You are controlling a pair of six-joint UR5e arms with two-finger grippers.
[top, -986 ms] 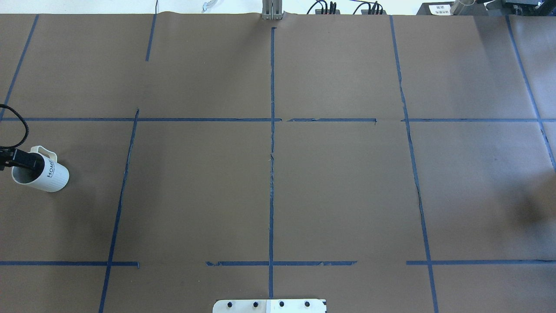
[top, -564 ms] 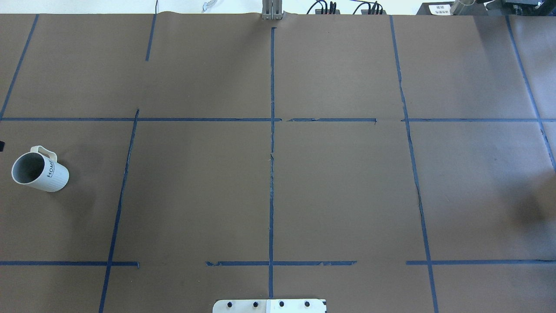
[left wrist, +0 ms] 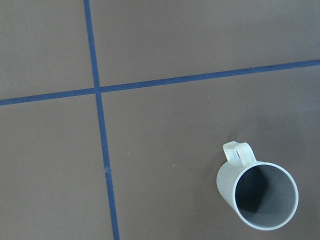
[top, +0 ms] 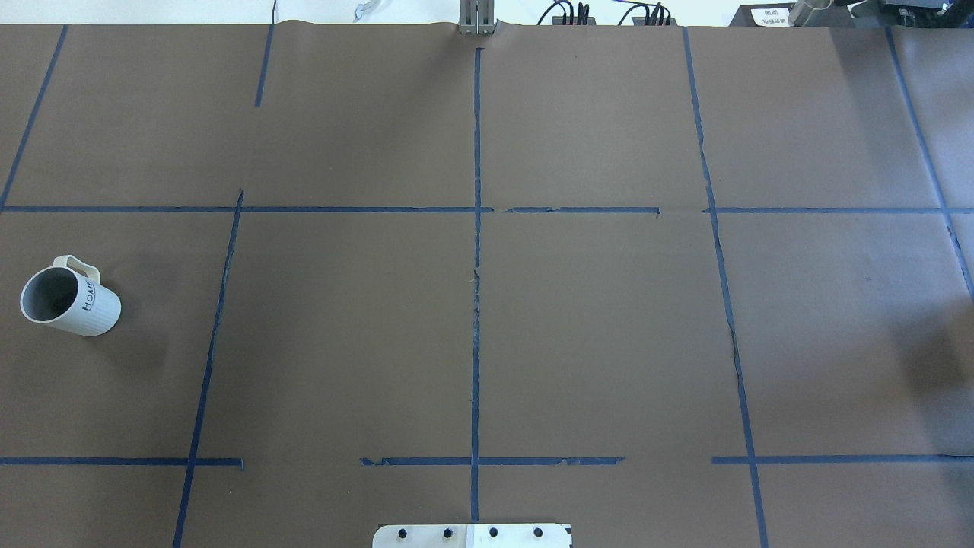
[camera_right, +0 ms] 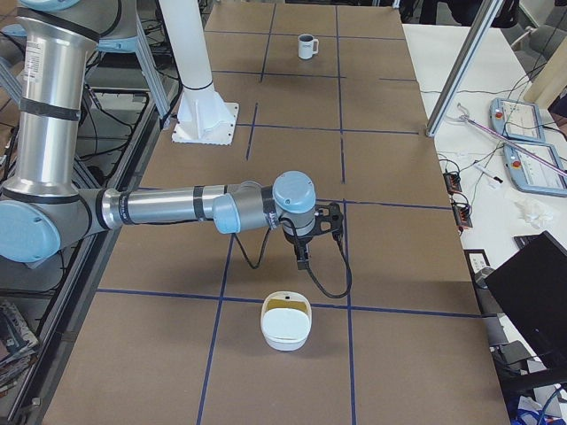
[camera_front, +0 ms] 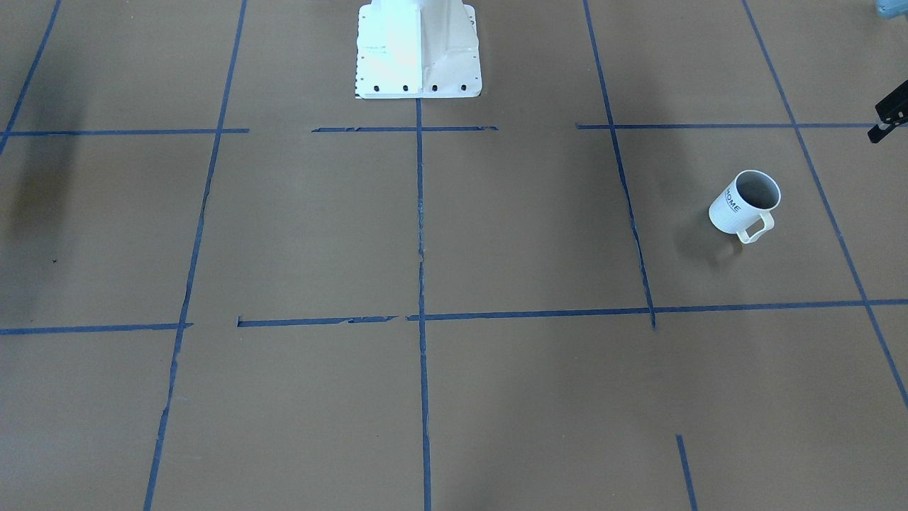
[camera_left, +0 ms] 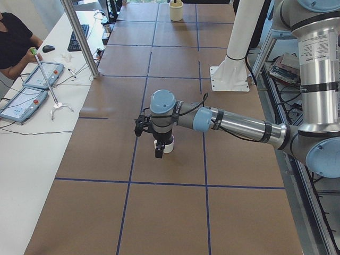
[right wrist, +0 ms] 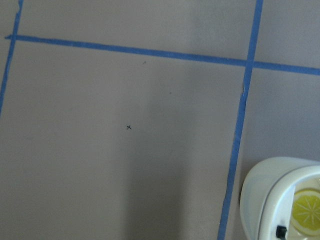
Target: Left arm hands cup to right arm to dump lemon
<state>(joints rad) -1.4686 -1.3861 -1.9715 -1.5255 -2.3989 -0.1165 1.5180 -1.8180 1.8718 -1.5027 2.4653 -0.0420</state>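
The white ribbed cup (top: 70, 301) with "HOME" lettering stands upright at the table's left edge, and it also shows in the front view (camera_front: 744, 203) and the left wrist view (left wrist: 260, 194). Its grey inside shows no lemon. My left gripper (camera_left: 158, 151) hangs much higher than the cup (camera_left: 169, 145), apart from it. Only a black bit of it (camera_front: 890, 113) shows in the front view, but it is open. My right gripper (camera_right: 303, 258) hovers over the table's far right end, and I cannot tell its state.
A white container (camera_right: 285, 322) sits just in front of my right gripper. In the right wrist view it (right wrist: 272, 200) holds a yellow round with a lemon-slice pattern (right wrist: 305, 210). Blue tape lines grid the brown table. The robot's white base (camera_front: 418, 50) stands mid-table.
A second ago my left gripper's black finger was at the cup's mouth. It has drawn back to the left, out of the overhead view. The cup has stayed put.
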